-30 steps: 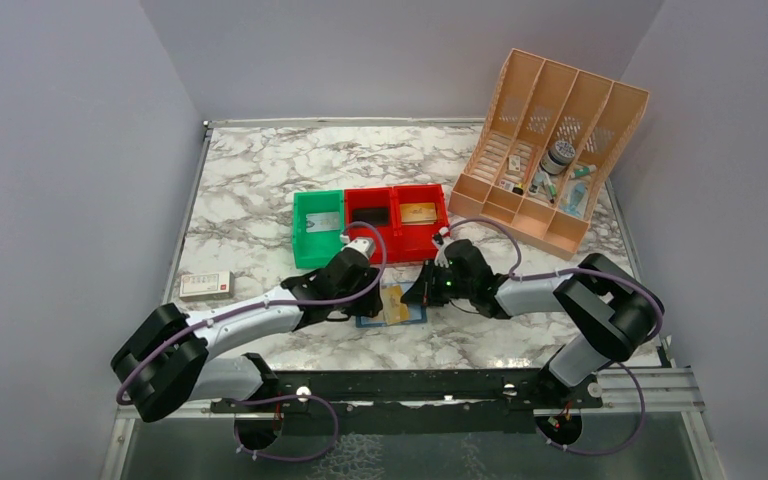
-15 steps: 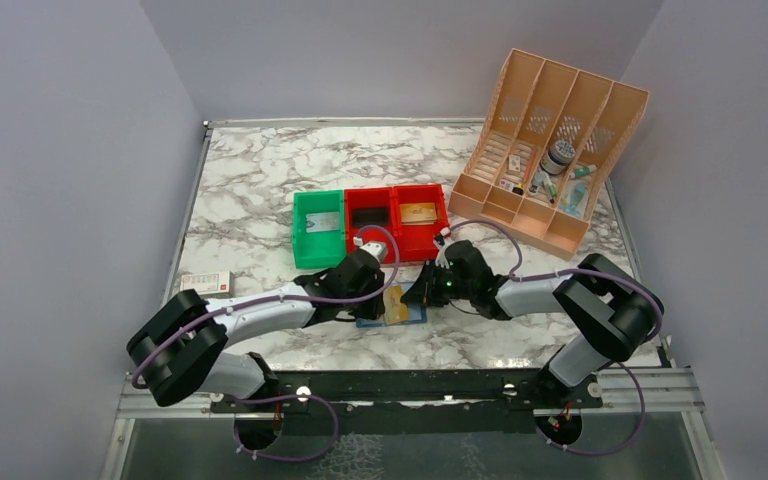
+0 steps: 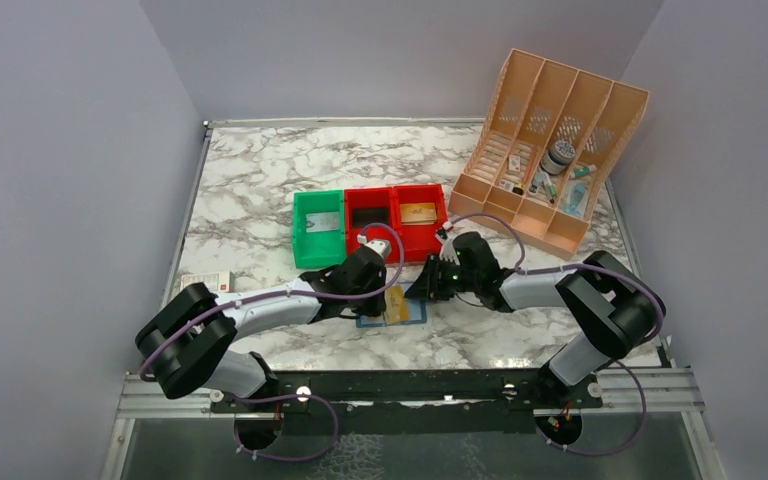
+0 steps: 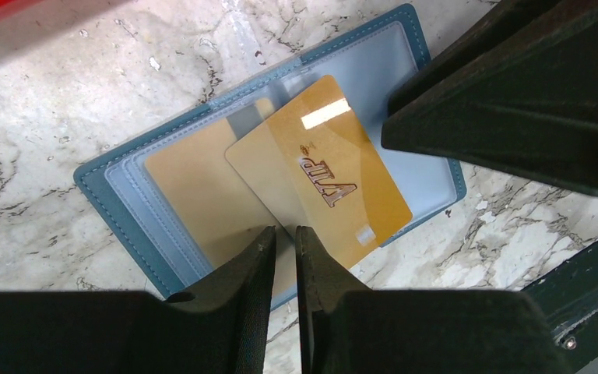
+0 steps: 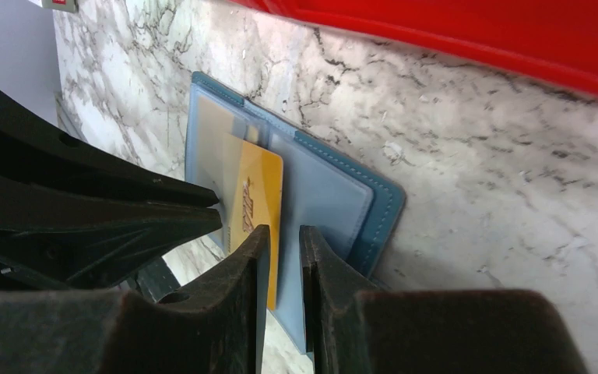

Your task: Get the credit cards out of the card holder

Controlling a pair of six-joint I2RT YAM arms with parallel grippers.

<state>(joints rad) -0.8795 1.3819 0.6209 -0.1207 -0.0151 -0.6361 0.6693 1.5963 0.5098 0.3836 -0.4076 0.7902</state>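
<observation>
We see the blue card holder (image 4: 393,58) lying open and flat on the marble table (image 3: 260,170). It is close to the near edge, just in front of a row of bins and between the two grippers. A gold card (image 4: 319,183) marked VIP lies askew across the fold and overlaps both panels, with one corner reaching past the holder's edge onto the marble. We cannot tell whether any of it sits in a pocket. A second tan card (image 4: 183,191) rests inside the left panel's clear pocket.

The left gripper (image 4: 284,234) has its fingers a narrow slit apart, tips at the gold card's long edge. We cannot tell whether they pinch it. The right gripper (image 5: 284,232) also shows a narrow gap between its fingers, which are low over the holder's right panel, just beside the card's other long edge.

Behind the holder, the green bin (image 3: 310,250) holds a pale grey card (image 3: 325,222). The middle red bin (image 3: 368,195) is dark inside, and the right red bin (image 3: 430,238) holds another tan-gold card (image 3: 419,212). A white-and-red flat box (image 3: 206,284) lies near the table's left edge. A peach slotted organizer (image 3: 550,110) with small items in it stands at the far right corner.
</observation>
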